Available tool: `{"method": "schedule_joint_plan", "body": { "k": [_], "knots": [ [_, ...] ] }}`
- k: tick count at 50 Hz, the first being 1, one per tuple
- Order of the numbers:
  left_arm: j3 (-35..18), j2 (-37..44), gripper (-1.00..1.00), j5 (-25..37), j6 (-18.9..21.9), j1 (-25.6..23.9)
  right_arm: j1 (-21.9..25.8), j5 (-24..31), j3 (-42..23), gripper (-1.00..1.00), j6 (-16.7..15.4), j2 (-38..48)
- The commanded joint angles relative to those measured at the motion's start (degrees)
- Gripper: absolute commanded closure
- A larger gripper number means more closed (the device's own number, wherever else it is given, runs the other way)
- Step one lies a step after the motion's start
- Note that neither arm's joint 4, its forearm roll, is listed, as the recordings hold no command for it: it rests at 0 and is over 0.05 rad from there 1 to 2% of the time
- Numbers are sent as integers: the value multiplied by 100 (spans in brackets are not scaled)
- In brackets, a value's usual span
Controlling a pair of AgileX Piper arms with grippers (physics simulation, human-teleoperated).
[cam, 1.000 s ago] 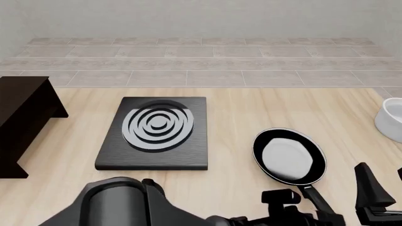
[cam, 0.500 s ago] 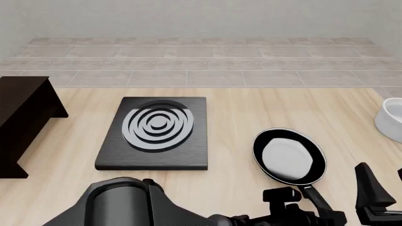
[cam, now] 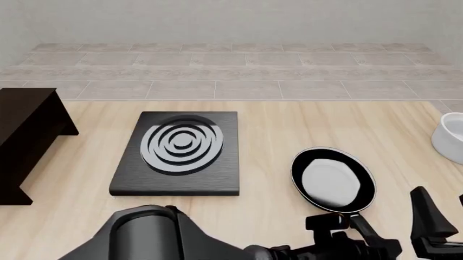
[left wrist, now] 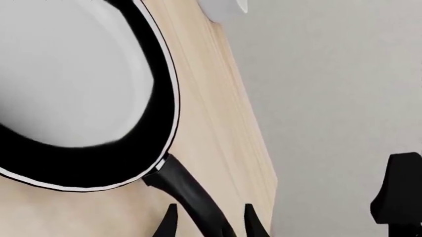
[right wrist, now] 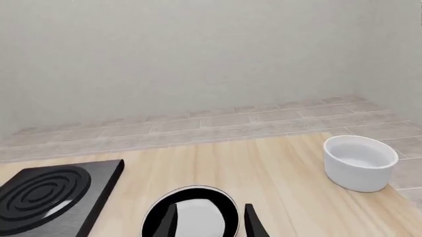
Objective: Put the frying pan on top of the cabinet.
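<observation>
The frying pan (cam: 333, 179) lies on the table right of centre, its thin black handle (cam: 367, 230) pointing toward the near edge. In the left wrist view the pan (left wrist: 72, 79) fills the upper left of the frame and its handle (left wrist: 188, 195) runs between the two fingertips of my left gripper (left wrist: 209, 224), which is open and straddles it without closing. My right gripper (right wrist: 211, 224) is open and empty, hovering near the table's front right corner (cam: 441, 219), with the pan (right wrist: 191, 215) just beyond it. The dark cabinet (cam: 25, 127) stands at the far left.
A black slab with grey-white concentric rings (cam: 181, 151) lies between cabinet and pan. A white bowl (cam: 452, 135) sits at the right edge, also seen as a bowl (right wrist: 359, 163) in the right wrist view. The left arm's bulky body (cam: 145, 238) covers the near table.
The left arm has crept slightly to the right, bringing its gripper closer onto the pan handle. The pan and the right gripper have barely moved.
</observation>
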Motion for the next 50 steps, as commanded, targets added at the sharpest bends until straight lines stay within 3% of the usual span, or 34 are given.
{"method": "schedule_joint_plan", "body": {
  "k": [1, 26, 31, 32, 34, 40, 50],
  "knots": [
    [-105, 240, -100, 44, -77, 47, -23, -15, -1, -100, 39, 0],
    [-345, 554, -100, 61, -211, 274, -15, -6, -6, -100, 59, 1],
    [-158, 335, -100, -199, -24, 293, -9, -7, -7, -100, 59, 1],
    [-170, 197, 100, 52, 315, 446, -11, -2, -9, -100, 61, 2],
    [-156, 81, 100, 149, 535, 312, -7, 0, -12, -100, 54, 2],
    [-10, 97, 100, -67, 328, 365, -9, 1, -6, -100, 49, 1],
    [270, -104, 100, -182, 452, 439, 13, 14, -8, -100, 2, 1]
  ]
}}
